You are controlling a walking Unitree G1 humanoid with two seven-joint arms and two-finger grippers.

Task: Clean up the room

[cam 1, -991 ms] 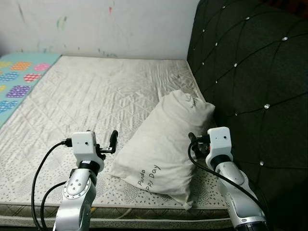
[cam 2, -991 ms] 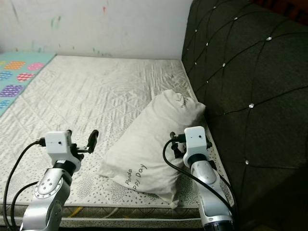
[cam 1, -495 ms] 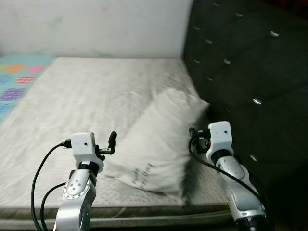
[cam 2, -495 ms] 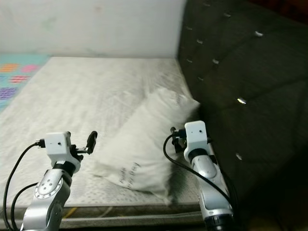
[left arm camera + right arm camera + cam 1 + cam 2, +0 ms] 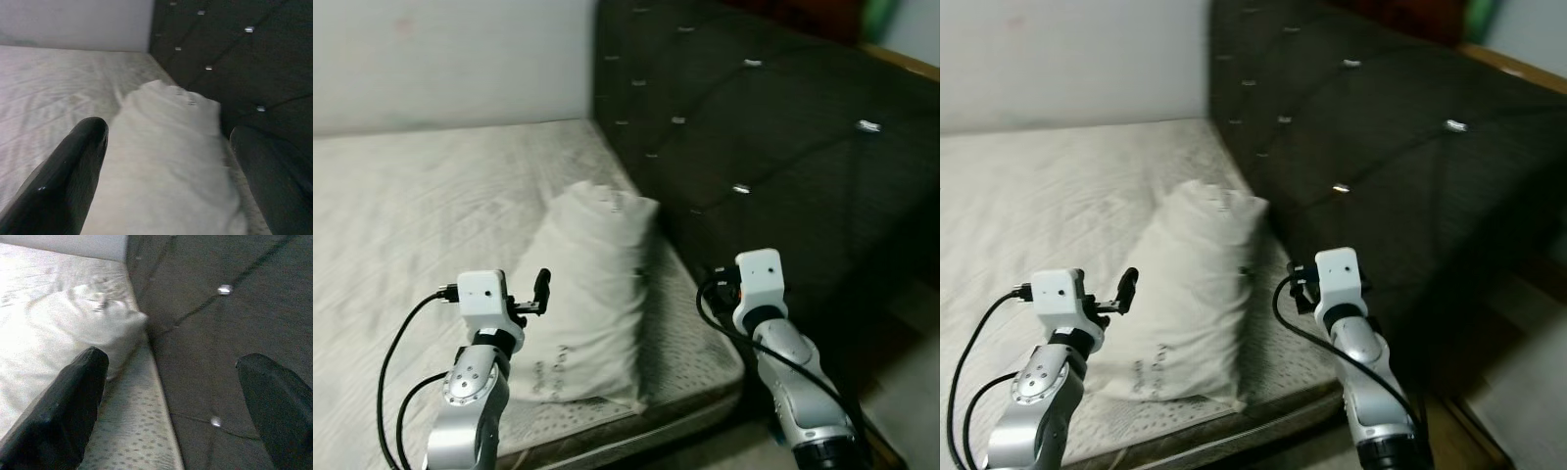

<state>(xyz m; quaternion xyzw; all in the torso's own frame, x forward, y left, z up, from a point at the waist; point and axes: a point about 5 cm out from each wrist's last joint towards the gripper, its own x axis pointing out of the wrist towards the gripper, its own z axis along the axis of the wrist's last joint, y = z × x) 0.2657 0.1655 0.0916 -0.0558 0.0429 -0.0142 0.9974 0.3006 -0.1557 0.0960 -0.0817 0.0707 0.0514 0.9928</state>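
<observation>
Left gripper (image 5: 166,147) is spread wide, both black fingers (image 5: 63,181) framing the pillow (image 5: 587,279) in its wrist view and nothing between them; the right gripper (image 5: 171,396) is just as open, one finger over the mattress edge, the other against the dark headboard (image 5: 764,137). Both arms are raised in front of the chest, neither touching anything. And the whole picture has swung: a second ago the bed filled the view with a coloured play mat at about 10 o'clock, now that mat is out of frame, the tufted headboard has slid from 2 o'clock across to 12 and 1, and bare floor (image 5: 911,392) opens up at 4 o'clock. That is the camera turning to the robot's right, not the things moving, and the blur says it is turning now. The pillow lies where it lay, on the mattress (image 5: 401,215), its far end up against the headboard, at 11 o'clock from the right gripper and just past the left one at 1 o'clock. My read: the pillow job looks finished and the robot is turning away from the bed to hunt for the next bit of tidying.
</observation>
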